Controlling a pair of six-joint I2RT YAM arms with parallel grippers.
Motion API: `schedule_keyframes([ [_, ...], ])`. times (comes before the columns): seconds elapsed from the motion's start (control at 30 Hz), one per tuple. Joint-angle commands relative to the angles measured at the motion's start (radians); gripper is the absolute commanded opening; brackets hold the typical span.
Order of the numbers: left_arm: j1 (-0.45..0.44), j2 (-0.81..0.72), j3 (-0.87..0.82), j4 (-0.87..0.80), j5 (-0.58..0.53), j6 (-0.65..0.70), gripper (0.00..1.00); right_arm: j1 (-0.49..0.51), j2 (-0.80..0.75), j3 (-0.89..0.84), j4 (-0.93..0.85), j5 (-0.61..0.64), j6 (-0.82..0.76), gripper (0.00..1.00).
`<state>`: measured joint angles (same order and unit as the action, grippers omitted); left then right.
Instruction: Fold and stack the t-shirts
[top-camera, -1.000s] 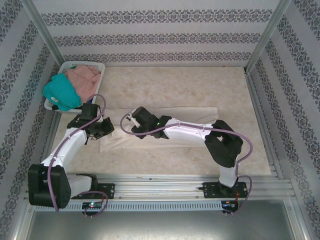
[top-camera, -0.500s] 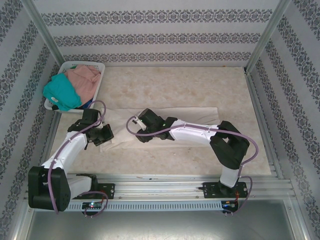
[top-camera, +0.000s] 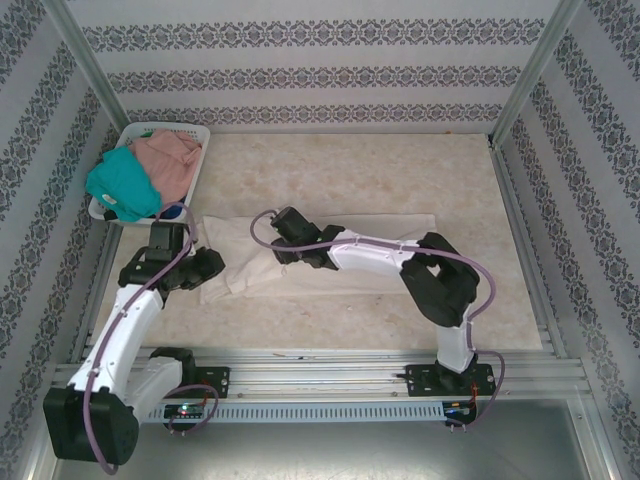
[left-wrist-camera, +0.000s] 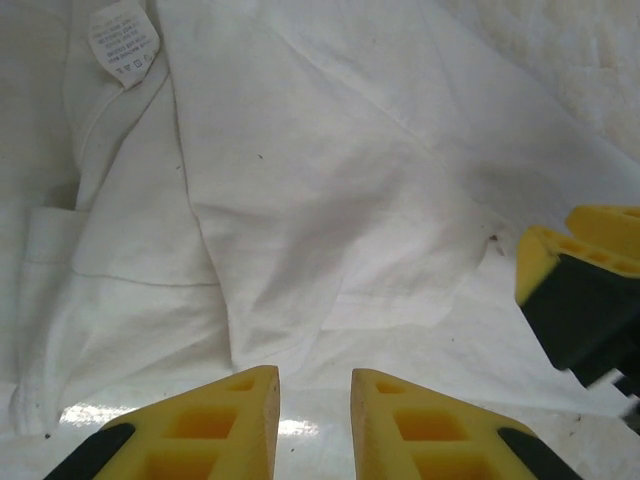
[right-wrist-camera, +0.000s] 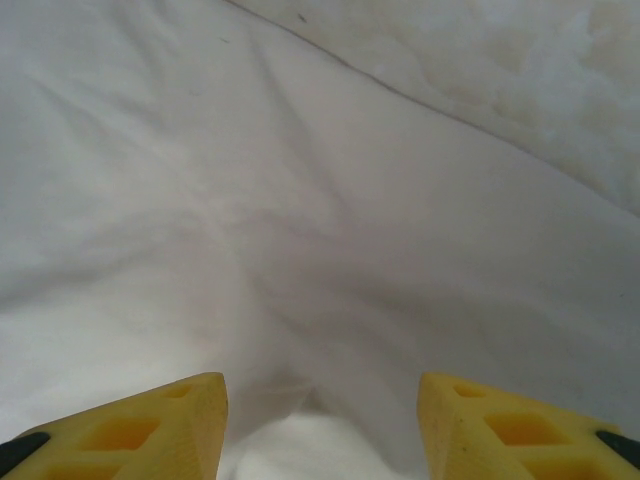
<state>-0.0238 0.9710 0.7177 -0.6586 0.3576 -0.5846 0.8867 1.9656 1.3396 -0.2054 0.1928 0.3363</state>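
The cream t-shirt (top-camera: 385, 226) lies flattened across the middle of the table, its left end bunched in folds. My left gripper (top-camera: 210, 268) hovers at that left end, and in the left wrist view (left-wrist-camera: 313, 385) its fingers stand slightly open over glossy table at the shirt's (left-wrist-camera: 300, 180) edge, holding nothing. The neck label (left-wrist-camera: 125, 40) shows at the upper left. My right gripper (top-camera: 268, 228) is over the shirt's left part, half open (right-wrist-camera: 322, 395) just above smooth cloth (right-wrist-camera: 300, 200). Its yellow fingers (left-wrist-camera: 565, 270) show in the left wrist view. The teal shirt (top-camera: 120, 185) and pink shirt (top-camera: 170, 155) sit in the basket.
The white lattice basket (top-camera: 195, 132) stands at the far left corner of the marbled table (top-camera: 380, 170). Patterned walls and metal posts close in the table on three sides. The arms' base rail runs along the near edge.
My left arm has swung its elbow left and drawn back, the gripper ending just off the shirt's left end. My right gripper has shifted a little farther up and right over the cloth.
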Motion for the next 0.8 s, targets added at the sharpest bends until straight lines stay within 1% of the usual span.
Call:
schedule_keyframes([
  [0.0, 0.01, 0.141, 0.049, 0.11, 0.036, -0.018, 0.24, -0.034, 0.059, 0.008, -0.021, -0.046, 0.058, 0.54],
  [0.1, 0.005, 0.337, 0.132, 0.202, 0.075, 0.002, 0.23, -0.067, 0.034, -0.028, -0.02, -0.091, 0.069, 0.55],
  [0.23, 0.002, 0.576, 0.232, 0.301, 0.068, 0.044, 0.23, -0.159, -0.046, -0.1, -0.023, -0.169, 0.1, 0.58],
  [0.3, 0.003, 0.688, 0.291, 0.307, 0.04, 0.075, 0.23, -0.2, -0.091, -0.122, -0.04, -0.194, 0.092, 0.59],
  [0.4, 0.009, 0.835, 0.359, 0.274, -0.01, 0.105, 0.22, -0.264, -0.137, -0.148, -0.098, -0.192, 0.068, 0.62],
  [0.53, 0.033, 0.925, 0.374, 0.254, -0.065, 0.106, 0.22, -0.418, -0.185, -0.23, -0.156, -0.18, 0.106, 0.62],
  [0.63, 0.048, 0.933, 0.361, 0.254, -0.082, 0.102, 0.22, -0.544, -0.213, -0.279, -0.172, -0.193, 0.124, 0.62],
  [0.77, 0.069, 0.937, 0.358, 0.242, -0.1, 0.102, 0.21, -0.668, -0.191, -0.273, -0.255, -0.195, 0.138, 0.63],
])
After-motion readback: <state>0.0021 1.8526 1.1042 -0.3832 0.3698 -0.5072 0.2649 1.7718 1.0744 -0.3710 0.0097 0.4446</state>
